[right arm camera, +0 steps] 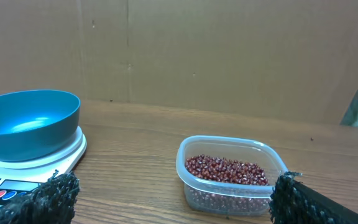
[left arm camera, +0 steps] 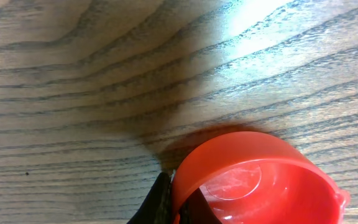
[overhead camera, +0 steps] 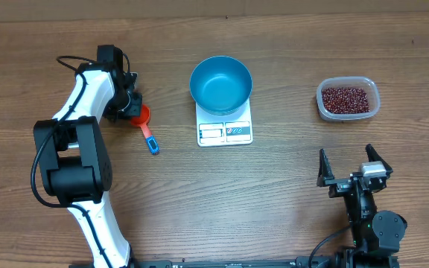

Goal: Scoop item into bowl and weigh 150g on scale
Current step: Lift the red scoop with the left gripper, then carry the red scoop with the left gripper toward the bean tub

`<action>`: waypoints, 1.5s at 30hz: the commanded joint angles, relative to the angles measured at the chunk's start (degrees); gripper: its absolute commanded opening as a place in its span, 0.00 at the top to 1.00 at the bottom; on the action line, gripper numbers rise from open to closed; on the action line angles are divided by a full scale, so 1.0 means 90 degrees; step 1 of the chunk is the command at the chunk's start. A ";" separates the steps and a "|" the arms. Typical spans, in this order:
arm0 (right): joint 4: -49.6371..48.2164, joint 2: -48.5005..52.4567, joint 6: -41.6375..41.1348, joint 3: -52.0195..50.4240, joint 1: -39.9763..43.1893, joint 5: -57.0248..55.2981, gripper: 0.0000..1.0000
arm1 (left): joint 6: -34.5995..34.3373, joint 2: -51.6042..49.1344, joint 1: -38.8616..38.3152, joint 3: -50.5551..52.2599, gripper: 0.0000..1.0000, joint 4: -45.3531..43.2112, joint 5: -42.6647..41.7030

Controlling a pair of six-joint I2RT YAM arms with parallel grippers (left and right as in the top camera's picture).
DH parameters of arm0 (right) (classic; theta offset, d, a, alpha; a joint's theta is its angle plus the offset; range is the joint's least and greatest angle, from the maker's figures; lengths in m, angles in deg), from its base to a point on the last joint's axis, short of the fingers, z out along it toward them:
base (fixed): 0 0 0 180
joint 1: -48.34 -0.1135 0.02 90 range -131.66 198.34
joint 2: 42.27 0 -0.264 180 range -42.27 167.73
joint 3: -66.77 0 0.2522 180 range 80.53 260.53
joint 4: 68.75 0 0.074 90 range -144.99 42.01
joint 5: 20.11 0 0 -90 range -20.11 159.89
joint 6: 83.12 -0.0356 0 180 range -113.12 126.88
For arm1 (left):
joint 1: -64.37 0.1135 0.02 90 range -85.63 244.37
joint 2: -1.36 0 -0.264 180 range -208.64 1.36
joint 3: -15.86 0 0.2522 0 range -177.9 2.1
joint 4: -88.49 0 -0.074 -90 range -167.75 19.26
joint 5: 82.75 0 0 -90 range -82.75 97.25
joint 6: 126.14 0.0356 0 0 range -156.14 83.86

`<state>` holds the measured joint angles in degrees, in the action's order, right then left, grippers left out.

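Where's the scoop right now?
In the overhead view the scoop is left of the scale, on the robot's left side, its red cup pinched at the rim by the left gripper.

White-shelled left arm (overhead camera: 88, 95), black joints (thin black cable looping); right hand (overhead camera: 346, 155) black.

A round red plastic scoop (overhead camera: 144, 119) with a short blue handle (overhead camera: 152, 142) lies on the left side of the brown wood-grain table (overhead camera: 274, 201). A clear rounded-rectangular plastic tub (overhead camera: 375, 104) sits at the far right, well apart from it. Plain brown cardboard (right arm camera: 229, 56) stands behind the table.
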<state>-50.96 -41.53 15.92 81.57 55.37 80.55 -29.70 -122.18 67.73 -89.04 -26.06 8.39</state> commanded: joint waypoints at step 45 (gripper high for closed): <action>-0.0029 -0.0063 0.0005 -0.0066 -0.0024 -0.0007 0.00 | -0.3366 0.0170 -0.0044 -0.1054 0.96 0.2652 -0.2251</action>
<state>-50.93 -41.53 15.94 81.57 55.37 80.55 -53.72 -122.40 67.73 -97.08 -4.40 -10.82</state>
